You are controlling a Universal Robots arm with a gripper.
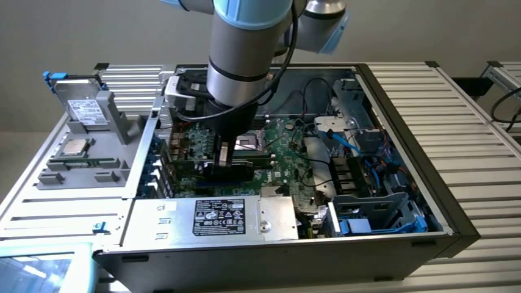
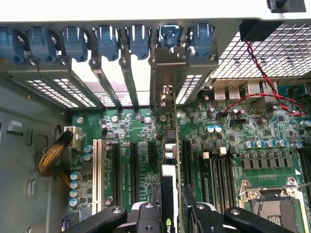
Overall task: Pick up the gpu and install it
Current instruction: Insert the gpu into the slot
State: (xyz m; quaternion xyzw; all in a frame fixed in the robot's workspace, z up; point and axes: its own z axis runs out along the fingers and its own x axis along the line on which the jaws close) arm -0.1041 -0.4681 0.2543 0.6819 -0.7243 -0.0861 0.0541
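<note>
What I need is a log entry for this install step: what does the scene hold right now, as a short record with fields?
gripper: gripper opening around the gpu, reaching down into the open computer case
gpu pose: upright on its edge, above the motherboard, in line with the expansion slots
gpu bracket end: at the rear slot openings, under the row of blue latches
seated in slot: cannot tell
neighbouring slots: bare, no other card in them
</note>
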